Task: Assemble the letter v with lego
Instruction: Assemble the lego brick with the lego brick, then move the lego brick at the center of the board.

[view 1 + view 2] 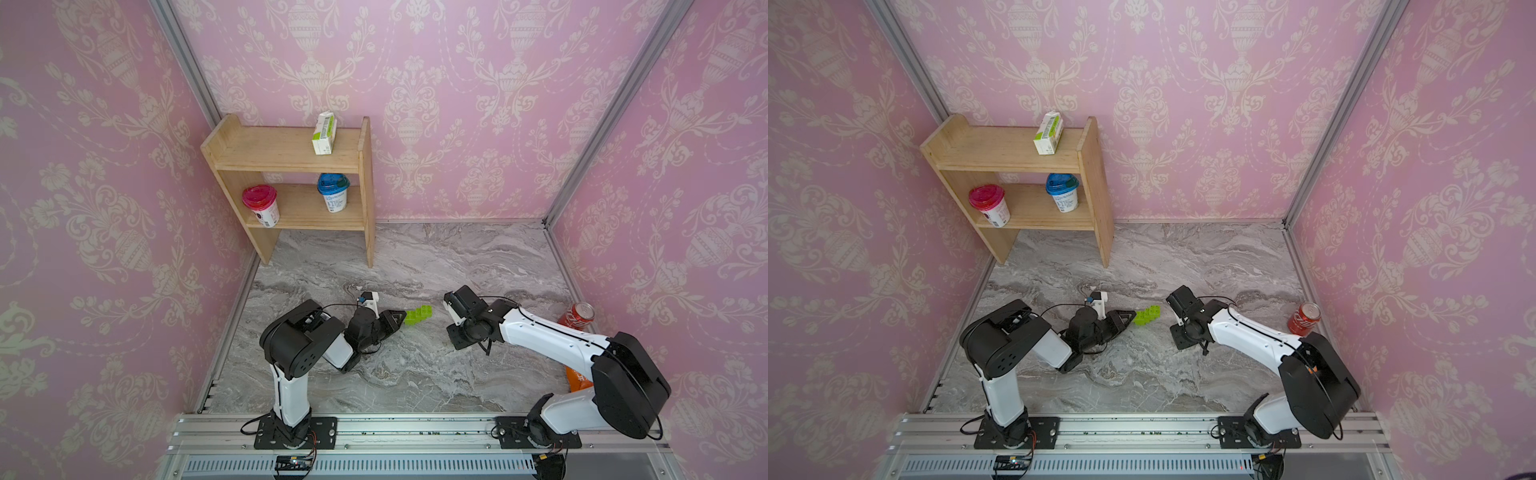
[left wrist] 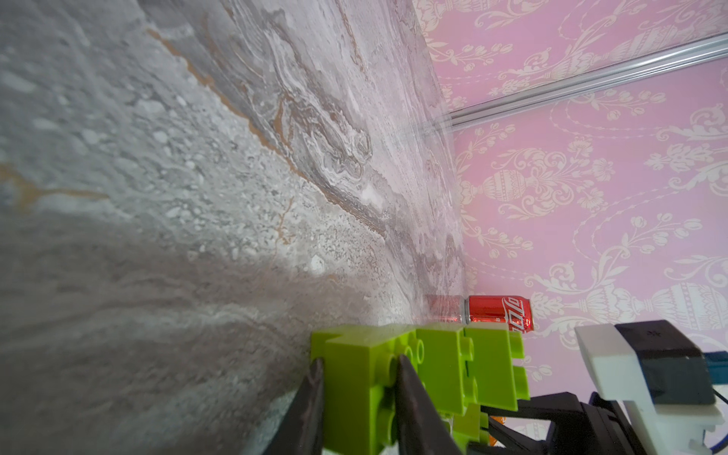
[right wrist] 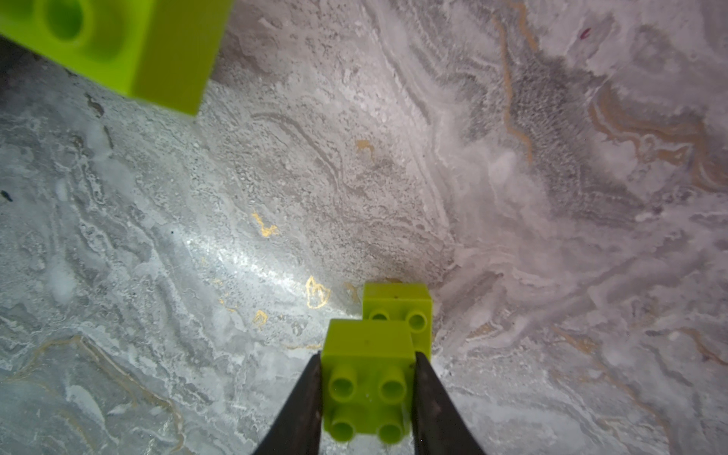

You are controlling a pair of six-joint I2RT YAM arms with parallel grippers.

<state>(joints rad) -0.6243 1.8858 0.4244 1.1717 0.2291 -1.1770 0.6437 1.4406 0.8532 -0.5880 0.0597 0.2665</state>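
Left wrist view showed left gripper (image 2: 358, 364) clamped on a stepped lego stack (image 2: 453, 366) mid-table; at its 3 o'clock the right gripper (image 3: 368, 358) pinched a two-brick piece (image 3: 370, 378), halves not yet joined, probably past halfway.

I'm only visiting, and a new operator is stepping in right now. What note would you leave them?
Left tool: shut on a stepped brick chain, near the middle of the table.
Right tool: shut on a two-brick piece, hidden in both top views.
Done: bricks joined into these two sections.
Left: the sections are apart; likely bring them together and press them into the V.
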